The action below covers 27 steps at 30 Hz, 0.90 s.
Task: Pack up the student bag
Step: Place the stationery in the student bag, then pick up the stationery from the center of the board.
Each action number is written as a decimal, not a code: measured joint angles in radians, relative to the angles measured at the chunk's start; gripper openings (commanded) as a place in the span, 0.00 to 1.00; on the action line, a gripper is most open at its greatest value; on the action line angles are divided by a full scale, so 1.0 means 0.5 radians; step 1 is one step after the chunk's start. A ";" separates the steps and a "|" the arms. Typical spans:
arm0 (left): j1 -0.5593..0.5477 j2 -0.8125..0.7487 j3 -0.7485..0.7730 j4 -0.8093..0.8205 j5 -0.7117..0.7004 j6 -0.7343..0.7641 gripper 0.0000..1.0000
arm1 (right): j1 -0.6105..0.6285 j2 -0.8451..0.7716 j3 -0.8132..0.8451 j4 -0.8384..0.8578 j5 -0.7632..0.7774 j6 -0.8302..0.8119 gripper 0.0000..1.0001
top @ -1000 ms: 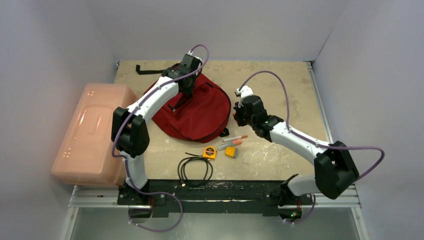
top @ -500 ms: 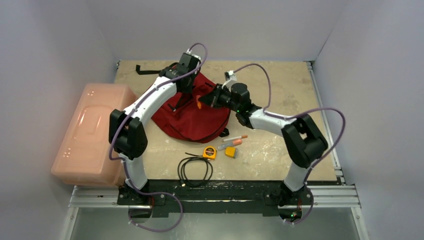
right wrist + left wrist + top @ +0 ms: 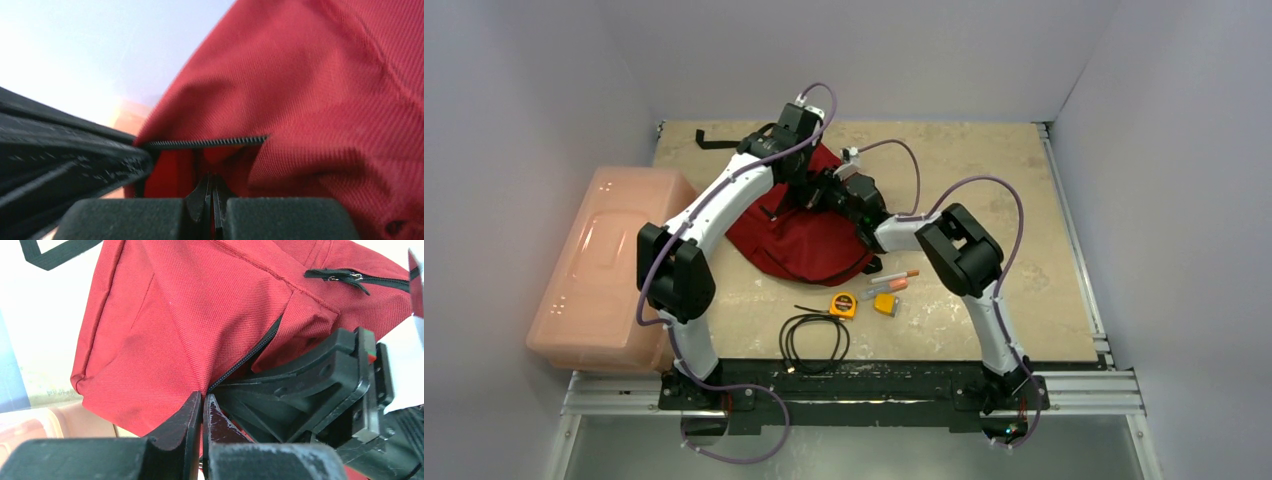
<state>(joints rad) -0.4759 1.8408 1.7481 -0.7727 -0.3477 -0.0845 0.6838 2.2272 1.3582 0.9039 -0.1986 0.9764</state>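
**Caller:** What surrounds the rig?

**Operator:** A scuffed beige table (image 3: 984, 160) and pale grey walls (image 3: 924, 50). The tape measure (image 3: 843, 304) has a label too small for me to read.

**Caller:** And the grippers?

**Operator:** My left gripper (image 3: 202, 405) pinches the student bag (image 3: 809, 245) at its zipper (image 3: 245, 357). Only the wrist views show that gap. My right gripper (image 3: 212, 187), pressed together, points into it, just beside the left.

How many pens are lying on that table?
2. One thin pen lies by the red bag's near corner; a thicker pen lies right beside it. Others may be hidden under the bag.
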 measured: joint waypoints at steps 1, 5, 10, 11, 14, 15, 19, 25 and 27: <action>0.004 0.000 0.000 0.000 0.000 0.000 0.00 | 0.008 0.011 -0.004 0.002 0.014 -0.009 0.00; 0.012 0.000 0.000 0.000 -0.001 0.000 0.00 | 0.020 -0.124 -0.130 -0.167 0.063 -0.184 0.00; 0.019 0.000 0.000 0.000 0.001 0.000 0.00 | 0.015 -0.725 -0.317 -0.858 0.276 -0.674 0.06; 0.020 0.000 0.000 0.001 0.001 0.000 0.00 | 0.014 -0.877 -0.356 -0.986 0.342 -0.763 0.10; 0.020 0.000 0.000 0.000 0.005 -0.001 0.00 | 0.014 -1.318 -0.475 -1.367 0.542 -0.958 0.25; 0.020 0.000 0.000 0.000 0.006 -0.001 0.00 | 0.014 -1.429 -0.494 -1.506 0.601 -0.996 0.29; 0.020 0.000 0.000 -0.001 0.010 -0.001 0.00 | 0.010 -1.673 -0.590 -2.041 0.729 -1.039 0.46; 0.020 0.000 0.000 -0.005 0.040 -0.002 0.00 | 0.099 -1.792 -0.980 -2.625 0.558 -1.152 0.68; 0.020 0.000 0.000 -0.008 0.046 -0.002 0.00 | 0.163 -1.811 -1.024 -2.742 0.517 -1.225 0.69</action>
<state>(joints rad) -0.4660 1.8408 1.7481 -0.7765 -0.3248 -0.0856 0.7650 1.3216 0.8463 -0.4671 0.0597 0.3637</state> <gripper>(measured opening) 0.012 0.673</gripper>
